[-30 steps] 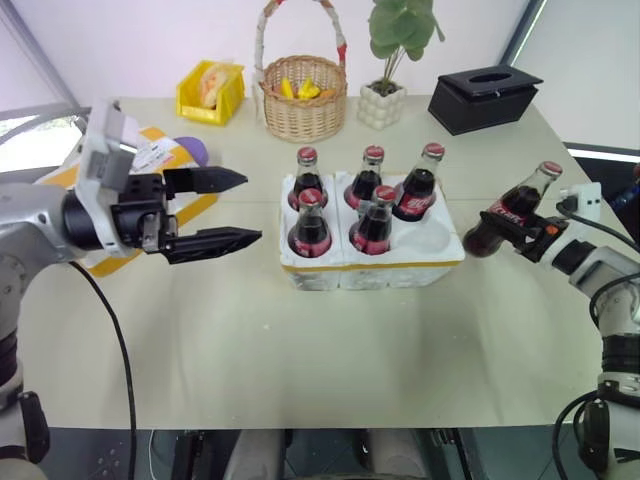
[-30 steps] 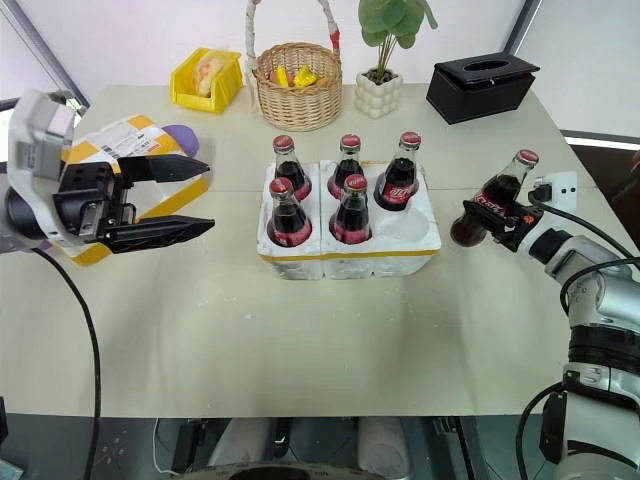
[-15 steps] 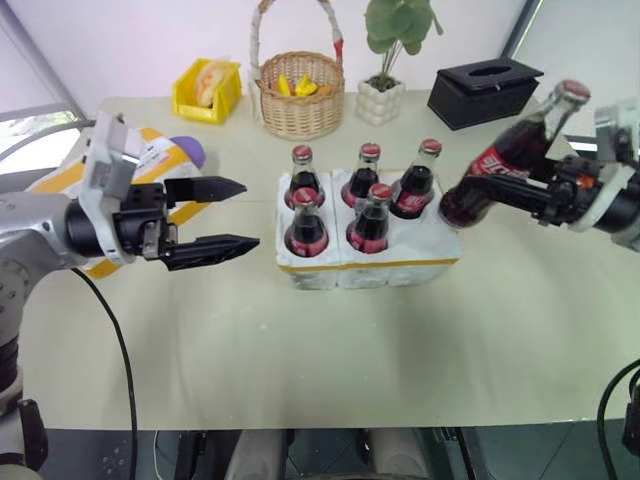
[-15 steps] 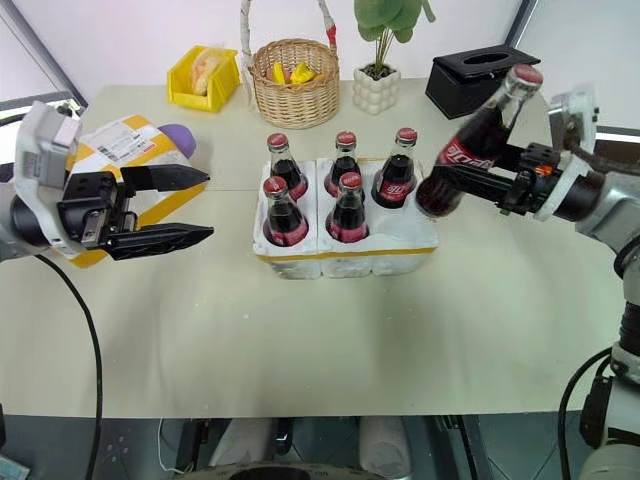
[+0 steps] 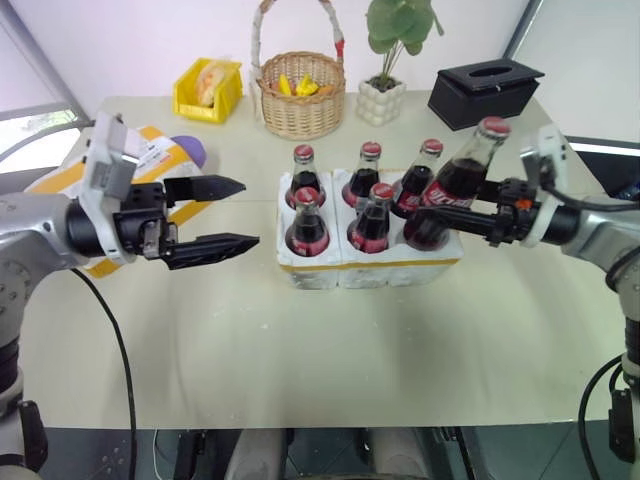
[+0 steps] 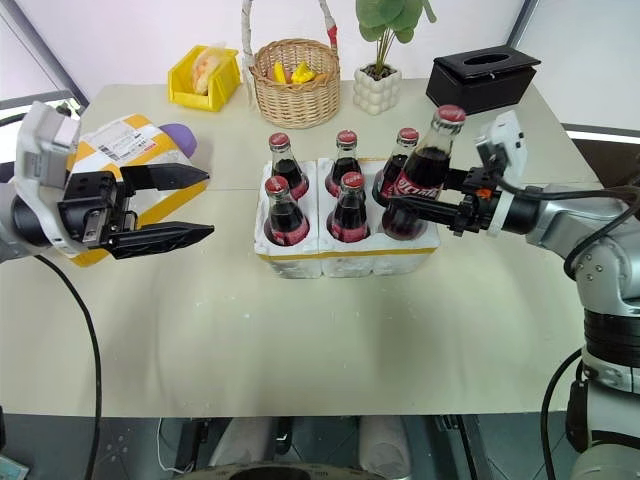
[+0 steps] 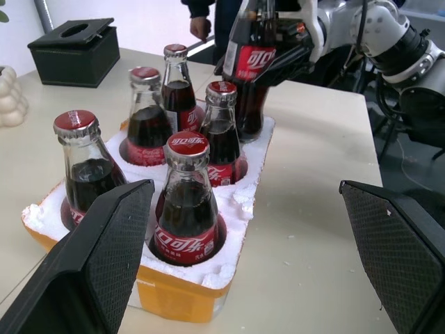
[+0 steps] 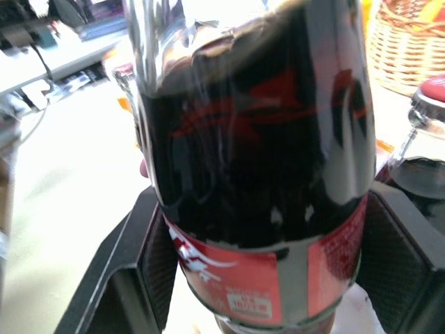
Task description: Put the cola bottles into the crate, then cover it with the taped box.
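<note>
Bottle (image 5: pixel 455 185) clamped in right gripper (image 5: pixel 452 213), tilted over crate (image 5: pixel 372 262); left gripper (image 5: pixel 236 212) wide open, empty

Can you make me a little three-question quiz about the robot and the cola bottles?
1. How many cola bottles already stand in the crate?
2. True or false: the left gripper is holding a bottle.
3. Where is the sixth bottle? A) in the wicker basket B) clamped in the right gripper, tilted over the crate's empty corner well C) lying on the table

Key: 1. Five. 2. False; it is open and empty, beside the crate. 3. B.
</note>
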`<control>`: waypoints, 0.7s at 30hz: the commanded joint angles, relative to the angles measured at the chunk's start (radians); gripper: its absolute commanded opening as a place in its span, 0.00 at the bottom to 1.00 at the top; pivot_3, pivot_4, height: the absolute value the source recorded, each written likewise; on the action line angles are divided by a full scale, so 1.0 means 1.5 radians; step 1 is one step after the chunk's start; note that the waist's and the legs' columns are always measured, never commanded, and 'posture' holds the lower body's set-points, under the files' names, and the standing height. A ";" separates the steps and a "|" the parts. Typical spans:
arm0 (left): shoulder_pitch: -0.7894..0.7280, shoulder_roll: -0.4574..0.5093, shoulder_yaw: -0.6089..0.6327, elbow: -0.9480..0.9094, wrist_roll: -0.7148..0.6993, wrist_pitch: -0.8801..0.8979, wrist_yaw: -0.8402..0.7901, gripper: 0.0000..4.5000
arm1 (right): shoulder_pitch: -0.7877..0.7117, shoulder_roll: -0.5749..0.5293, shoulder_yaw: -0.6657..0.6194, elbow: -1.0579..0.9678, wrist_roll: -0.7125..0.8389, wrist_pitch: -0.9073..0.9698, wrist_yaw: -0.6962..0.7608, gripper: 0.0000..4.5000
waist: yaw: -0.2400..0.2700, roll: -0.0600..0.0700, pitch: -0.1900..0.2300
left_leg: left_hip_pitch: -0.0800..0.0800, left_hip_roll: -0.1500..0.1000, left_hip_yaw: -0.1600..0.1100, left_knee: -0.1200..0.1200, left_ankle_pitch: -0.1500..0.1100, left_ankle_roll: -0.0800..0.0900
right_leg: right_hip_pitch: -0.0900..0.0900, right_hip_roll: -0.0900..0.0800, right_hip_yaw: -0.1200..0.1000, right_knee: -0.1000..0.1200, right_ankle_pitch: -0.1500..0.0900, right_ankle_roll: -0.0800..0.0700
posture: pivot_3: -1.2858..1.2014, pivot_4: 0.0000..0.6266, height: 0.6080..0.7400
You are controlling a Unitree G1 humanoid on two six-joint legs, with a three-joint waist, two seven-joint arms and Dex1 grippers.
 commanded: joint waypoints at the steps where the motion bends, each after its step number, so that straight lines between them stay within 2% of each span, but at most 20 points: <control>1: 0.001 0.004 0.014 -0.014 -0.007 -0.011 0.007 1.00 | 0.002 0.010 0.002 -0.004 -0.021 -0.040 0.009 0.63 | 0.000 0.000 0.000 | 0.000 0.000 0.000 0.000 0.000 0.000 | 0.000 0.000 0.000 0.000 0.000 0.000 | 0.52 0.24 0.98; 11: 0.016 0.008 0.028 -0.024 -0.007 -0.010 0.028 1.00 | 0.014 0.054 0.045 0.052 -0.077 -0.049 -0.010 0.63 | 0.000 0.000 0.000 | 0.000 0.000 0.000 0.000 0.000 0.000 | 0.000 0.000 0.000 0.000 0.000 0.000 | 0.52 0.24 0.98; 12: 0.019 0.008 0.029 -0.025 -0.007 -0.010 0.030 1.00 | 0.016 0.055 0.047 0.053 -0.078 -0.046 -0.010 0.85 | 0.000 0.000 0.000 | 0.000 0.000 0.000 0.000 0.000 0.000 | 0.000 0.000 0.000 0.000 0.000 0.000 | 0.52 0.24 0.98; 14: 0.036 0.005 0.036 -0.033 -0.003 -0.013 0.043 1.00 | 0.022 0.058 0.050 0.048 -0.080 -0.048 -0.004 0.98 | 0.000 -0.001 0.000 | 0.000 0.000 0.000 0.000 0.000 0.000 | 0.000 0.000 0.000 0.000 0.000 0.000 | 0.52 0.24 0.98; 21: 0.154 0.001 0.088 -0.058 0.089 -0.061 0.112 1.00 | 0.045 0.031 0.020 0.016 -0.047 -0.046 0.047 0.98 | 0.000 -0.001 0.000 | 0.001 0.001 0.000 0.001 0.000 -0.001 | 0.001 0.001 0.000 0.000 0.000 -0.003 | 0.52 0.24 0.98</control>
